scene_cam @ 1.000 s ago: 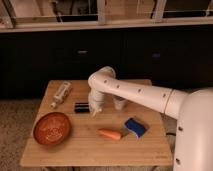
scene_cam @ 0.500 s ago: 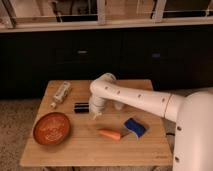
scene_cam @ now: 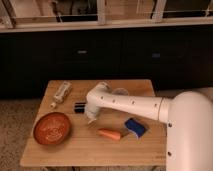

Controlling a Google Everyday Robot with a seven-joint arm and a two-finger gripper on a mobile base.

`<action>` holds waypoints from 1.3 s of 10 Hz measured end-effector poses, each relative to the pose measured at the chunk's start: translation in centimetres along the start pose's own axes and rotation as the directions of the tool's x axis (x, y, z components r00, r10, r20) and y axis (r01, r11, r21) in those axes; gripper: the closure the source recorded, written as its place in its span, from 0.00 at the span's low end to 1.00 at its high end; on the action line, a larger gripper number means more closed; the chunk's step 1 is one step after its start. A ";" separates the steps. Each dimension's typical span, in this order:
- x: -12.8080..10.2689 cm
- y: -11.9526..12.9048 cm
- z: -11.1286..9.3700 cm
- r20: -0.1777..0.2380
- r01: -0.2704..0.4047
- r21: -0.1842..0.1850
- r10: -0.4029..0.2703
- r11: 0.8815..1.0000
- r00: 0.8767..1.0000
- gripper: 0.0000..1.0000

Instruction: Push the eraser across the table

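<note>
The eraser (scene_cam: pixel 79 106) is a small black bar lying on the light wooden table (scene_cam: pixel 90 145), left of centre; its right end is hidden by the arm. My gripper (scene_cam: pixel 91 117) hangs from the white arm just right of the eraser, close above the tabletop, pointing down. The arm reaches in from the right across the table's middle.
A red-brown bowl (scene_cam: pixel 52 128) sits at the front left. A lying plastic bottle (scene_cam: pixel 61 93) is at the back left. An orange carrot (scene_cam: pixel 109 134) and a blue pad with pale edge (scene_cam: pixel 135 126) lie right of the gripper. A clear cup (scene_cam: pixel 120 92) stands behind the arm.
The arm and gripper have moved left and lower, toward the eraser. The other objects have not moved.
</note>
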 end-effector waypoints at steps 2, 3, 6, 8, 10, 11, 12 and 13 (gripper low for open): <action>0.2 -1.5 0.2 0.011 -0.012 0.008 0.012 1.000 1.000 1.00; 0.5 -1.9 0.4 0.014 -0.021 0.001 0.021 1.000 1.000 1.00; 0.6 -3.3 1.1 0.020 -0.028 -0.014 0.028 1.000 0.999 1.00; 1.0 -4.0 1.2 0.012 -0.034 -0.019 0.035 0.999 0.999 1.00; 1.4 -5.6 1.4 0.000 -0.034 -0.019 0.034 0.999 0.999 1.00; 1.6 -6.2 1.4 -0.008 -0.033 -0.017 0.033 0.999 0.999 1.00; 2.0 -6.9 1.5 -0.025 -0.032 -0.013 0.032 0.999 0.999 1.00; 2.6 -7.5 1.5 -0.040 -0.034 -0.007 0.034 0.999 0.999 1.00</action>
